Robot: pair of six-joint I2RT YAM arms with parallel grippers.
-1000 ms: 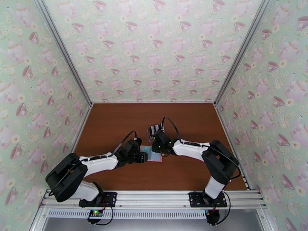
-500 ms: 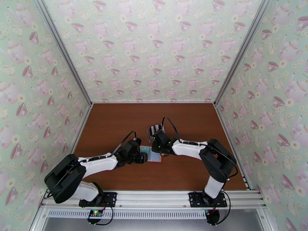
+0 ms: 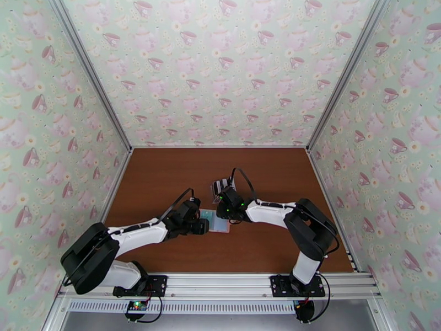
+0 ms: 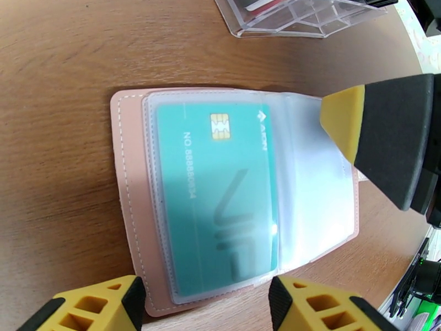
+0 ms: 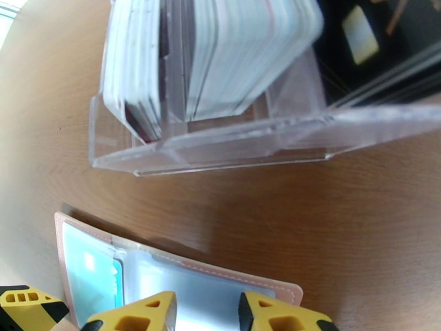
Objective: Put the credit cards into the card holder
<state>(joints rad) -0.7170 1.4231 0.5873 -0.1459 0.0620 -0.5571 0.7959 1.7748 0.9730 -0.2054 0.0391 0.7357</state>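
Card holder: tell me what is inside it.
The open card holder shows one teal chip card under its left clear sleeve. The right sleeve looks empty, but the right gripper covers its edge. Anything beneath the teal card is hidden.

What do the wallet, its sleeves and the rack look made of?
Card holder: pink faux leather probably, matte, stitched edge. Its sleeves: clear flexible plastic, glossy, teal card showing through. Card rack: rigid transparent acrylic-like plastic, sharp clear edges.
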